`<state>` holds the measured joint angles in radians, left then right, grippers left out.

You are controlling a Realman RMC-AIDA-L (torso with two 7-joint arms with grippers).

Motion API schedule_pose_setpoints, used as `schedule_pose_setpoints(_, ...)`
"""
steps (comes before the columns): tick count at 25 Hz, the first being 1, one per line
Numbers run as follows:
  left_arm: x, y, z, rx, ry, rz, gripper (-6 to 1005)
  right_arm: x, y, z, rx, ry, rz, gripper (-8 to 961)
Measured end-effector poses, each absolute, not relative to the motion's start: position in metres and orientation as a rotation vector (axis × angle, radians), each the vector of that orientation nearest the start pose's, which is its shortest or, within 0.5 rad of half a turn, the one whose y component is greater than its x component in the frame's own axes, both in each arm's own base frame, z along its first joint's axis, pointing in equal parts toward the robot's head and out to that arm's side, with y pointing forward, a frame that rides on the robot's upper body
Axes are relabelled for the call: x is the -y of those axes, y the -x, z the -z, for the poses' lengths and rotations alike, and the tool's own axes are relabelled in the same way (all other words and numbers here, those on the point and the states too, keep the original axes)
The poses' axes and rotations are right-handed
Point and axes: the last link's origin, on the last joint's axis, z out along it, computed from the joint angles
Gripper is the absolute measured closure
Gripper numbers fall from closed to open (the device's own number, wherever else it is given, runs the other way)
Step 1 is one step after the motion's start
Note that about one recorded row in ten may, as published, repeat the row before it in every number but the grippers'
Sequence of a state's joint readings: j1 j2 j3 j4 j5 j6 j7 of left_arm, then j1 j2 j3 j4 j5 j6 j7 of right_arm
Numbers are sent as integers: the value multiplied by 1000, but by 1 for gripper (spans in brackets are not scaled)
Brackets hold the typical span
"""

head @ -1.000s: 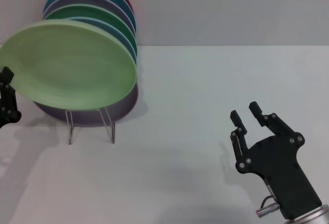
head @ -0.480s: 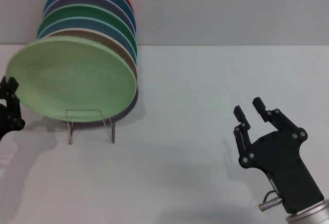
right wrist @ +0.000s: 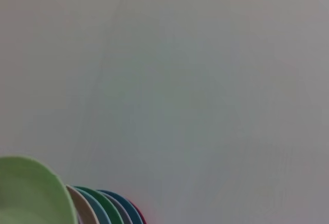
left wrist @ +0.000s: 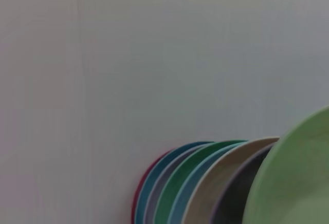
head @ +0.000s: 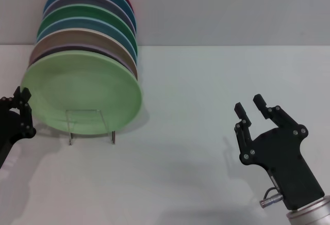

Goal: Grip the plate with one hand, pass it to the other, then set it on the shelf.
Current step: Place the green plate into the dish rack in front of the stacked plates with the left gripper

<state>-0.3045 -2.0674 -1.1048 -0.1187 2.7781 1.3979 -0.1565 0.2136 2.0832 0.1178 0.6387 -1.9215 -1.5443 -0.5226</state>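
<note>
One white table (head: 216, 80) met a pale wall at twelve o'clock; on it, at ten o'clock, one wire shelf (head: 92, 127) carried about eight leaning plates, the mint-green plate (head: 82, 93) frontmost. Two grippers were in view; the right gripper (head: 252, 107), at four o'clock, was partly open and empty; the left gripper (head: 19, 101), at nine o'clock beside the plate's rim, held the plate, its fingers nearly shut.

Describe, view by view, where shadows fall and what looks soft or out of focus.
Head view: the large pale mint-green plate and thin wire shelf cast soft shadows on the white table; the right gripper shadows the table beside it. Left wrist view: plate edges look soft. Right wrist view: mostly blank wall, plate edges blurred.
</note>
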Motion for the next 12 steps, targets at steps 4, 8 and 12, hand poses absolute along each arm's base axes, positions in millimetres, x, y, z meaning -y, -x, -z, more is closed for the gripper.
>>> schedule_pose_setpoints(4,-279,336,10,346,1720,731,866,-210,-235,85,-135,1700,-828,650)
schedule_pose_setpoints(8,-278,337,11,355,1719,727,862,-210,-235,85,-134,1700,-829,650)
schedule_pose_setpoints(12,-276,337,10,352,1716,733,858,-210,-235,85,-134,1700,-830,650)
